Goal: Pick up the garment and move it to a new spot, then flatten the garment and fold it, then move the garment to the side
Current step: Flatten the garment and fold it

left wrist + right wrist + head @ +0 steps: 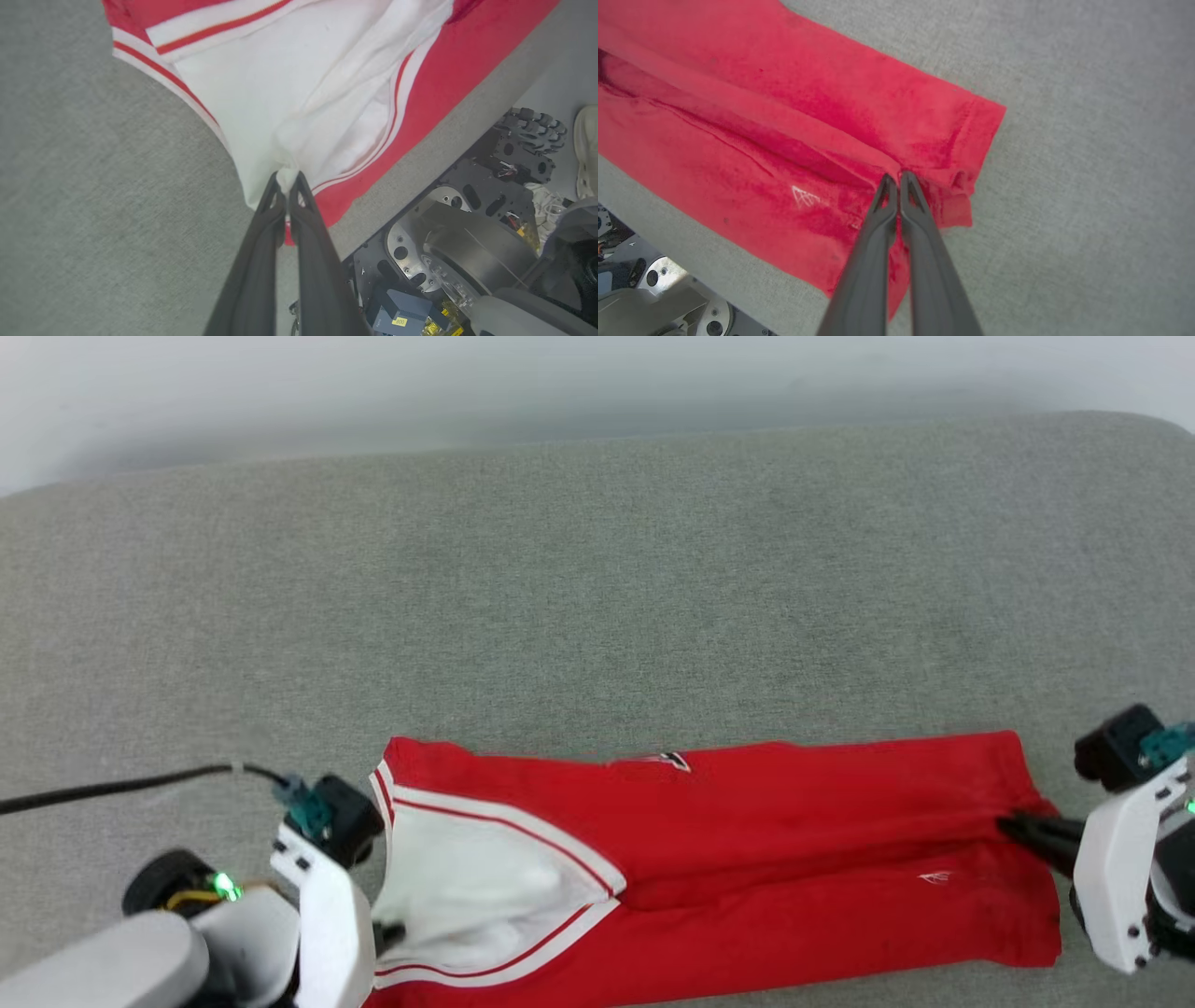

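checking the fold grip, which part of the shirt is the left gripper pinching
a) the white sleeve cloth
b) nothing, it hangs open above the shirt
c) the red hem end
a: in the left wrist view the left gripper has its fingers shut on a bunched tuft of white sleeve cloth of the garment.

Garment [728, 859] — near edge off-frame
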### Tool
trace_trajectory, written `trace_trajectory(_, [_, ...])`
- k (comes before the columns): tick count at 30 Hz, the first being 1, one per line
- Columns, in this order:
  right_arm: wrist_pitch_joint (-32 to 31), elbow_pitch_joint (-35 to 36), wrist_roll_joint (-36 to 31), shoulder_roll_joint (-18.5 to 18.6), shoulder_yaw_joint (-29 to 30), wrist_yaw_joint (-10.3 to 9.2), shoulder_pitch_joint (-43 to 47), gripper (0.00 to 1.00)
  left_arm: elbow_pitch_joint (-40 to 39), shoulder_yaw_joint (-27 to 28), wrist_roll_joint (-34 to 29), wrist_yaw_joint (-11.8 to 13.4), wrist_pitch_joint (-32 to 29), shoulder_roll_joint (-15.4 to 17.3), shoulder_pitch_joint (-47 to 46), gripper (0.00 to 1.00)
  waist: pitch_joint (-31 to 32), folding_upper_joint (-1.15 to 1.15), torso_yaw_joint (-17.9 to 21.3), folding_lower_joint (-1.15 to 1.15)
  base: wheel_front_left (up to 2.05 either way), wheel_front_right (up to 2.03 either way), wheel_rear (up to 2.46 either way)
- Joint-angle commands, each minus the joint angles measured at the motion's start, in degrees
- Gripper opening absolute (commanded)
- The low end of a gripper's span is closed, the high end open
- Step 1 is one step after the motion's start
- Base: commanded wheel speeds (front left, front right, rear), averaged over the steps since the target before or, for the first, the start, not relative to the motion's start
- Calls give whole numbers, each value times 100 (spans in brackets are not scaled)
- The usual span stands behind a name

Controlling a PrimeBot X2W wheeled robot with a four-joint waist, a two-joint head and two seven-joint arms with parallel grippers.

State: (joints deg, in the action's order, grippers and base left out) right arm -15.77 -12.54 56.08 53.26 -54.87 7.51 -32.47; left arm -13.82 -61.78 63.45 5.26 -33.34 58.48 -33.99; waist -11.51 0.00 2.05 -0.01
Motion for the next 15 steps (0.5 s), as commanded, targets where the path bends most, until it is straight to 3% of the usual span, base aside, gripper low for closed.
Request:
trace_trajectory(1, [28,-39,-5,-44,-14,-4,136,0,24,-40,77,49,90,-56,178,0,-17,0,12,1,0,0,0])
trace_trajectory(9, [160,-528,-127,-453,-26,-4,398,0,698,-281,186,-27,481,-486,697,0,-120,0,106,1,0,0,0])
trace_trajectory(10, [199,-581,-100,-519,7,-4,412,0,776,-266,195,-41,557,-549,724,16,-97,0,110,1,0,0,0])
trace_trajectory(11, [232,-616,-57,-573,33,-3,427,26,839,-246,196,-48,648,-595,741,98,-67,0,114,1,0,0,0])
trace_trajectory(12, [269,-611,-67,-590,41,-3,431,73,886,-226,190,-43,723,-622,760,100,-27,0,115,1,0,0,0])
trace_trajectory(13, [341,-594,-114,-573,82,-4,403,100,907,-200,164,-45,812,-623,772,100,15,0,115,1,0,0,0])
trace_trajectory(15, [457,-501,-130,-521,153,-3,405,100,902,-119,139,19,1020,-596,815,100,101,0,120,1,0,0,0])
